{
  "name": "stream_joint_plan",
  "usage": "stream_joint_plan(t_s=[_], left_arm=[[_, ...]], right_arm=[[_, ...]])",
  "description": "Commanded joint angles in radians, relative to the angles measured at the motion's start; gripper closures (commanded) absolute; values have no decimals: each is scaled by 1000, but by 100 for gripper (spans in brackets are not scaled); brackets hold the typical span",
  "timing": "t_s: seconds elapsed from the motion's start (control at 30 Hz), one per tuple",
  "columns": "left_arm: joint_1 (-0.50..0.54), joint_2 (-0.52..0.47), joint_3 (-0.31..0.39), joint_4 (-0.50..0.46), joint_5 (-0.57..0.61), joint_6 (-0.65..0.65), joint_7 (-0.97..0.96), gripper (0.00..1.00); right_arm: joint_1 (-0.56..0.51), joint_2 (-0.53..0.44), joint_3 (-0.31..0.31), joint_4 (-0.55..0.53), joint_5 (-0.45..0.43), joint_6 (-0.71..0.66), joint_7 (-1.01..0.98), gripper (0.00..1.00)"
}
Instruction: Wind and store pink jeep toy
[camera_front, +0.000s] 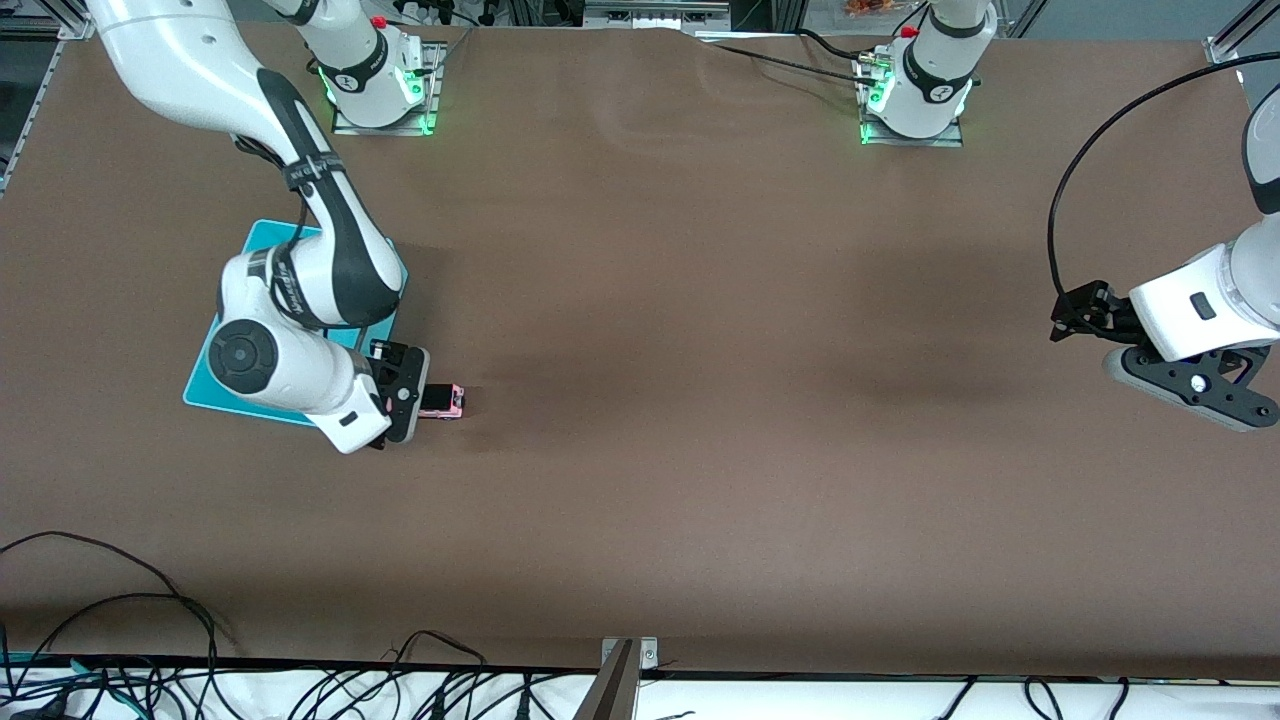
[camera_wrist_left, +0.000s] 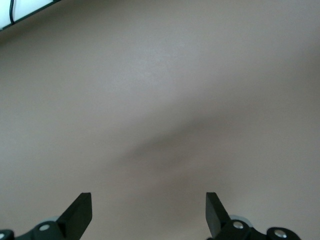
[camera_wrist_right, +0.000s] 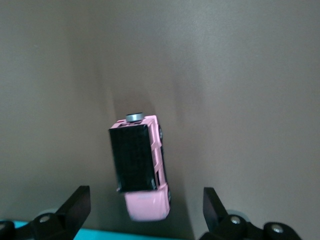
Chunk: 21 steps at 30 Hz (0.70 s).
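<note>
Right tool (camera_front: 415, 396) wide over pink jeep toy (camera_front: 442, 401) beside bin (camera_front: 262, 238) edge; left tool (camera_wrist_left: 148, 212) wide, waiting over bare table (camera_front: 700, 300).

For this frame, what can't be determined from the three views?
- Teal bin: front view, right arm covers most of it; contents unseen; right wrist view's edge cuts it.
- Pink jeep toy: front view, partly under the open right hand; wheels mostly hidden.
- Open left hand: wrist view shows mostly bare table.
</note>
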Motion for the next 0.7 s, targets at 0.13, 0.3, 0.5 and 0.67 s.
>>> stream_joint_plan(t_s=[0.13, 0.3, 0.5, 0.67], left_arm=[[4, 9, -6, 28, -22, -38, -26, 0], [6, -1, -13, 28, -23, -57, -26, 0], [-54, -96, 23, -50, -32, -63, -24, 0], [-220, -165, 228, -119, -126, -50, -26, 0]], right_arm=[[-8, 60, 8, -31, 5, 59, -96, 0], [12, 65, 8, -50, 0, 73, -103, 0], [15, 65, 8, -73, -3, 76, -108, 0], [15, 59, 6, -84, -7, 77, -164, 32]])
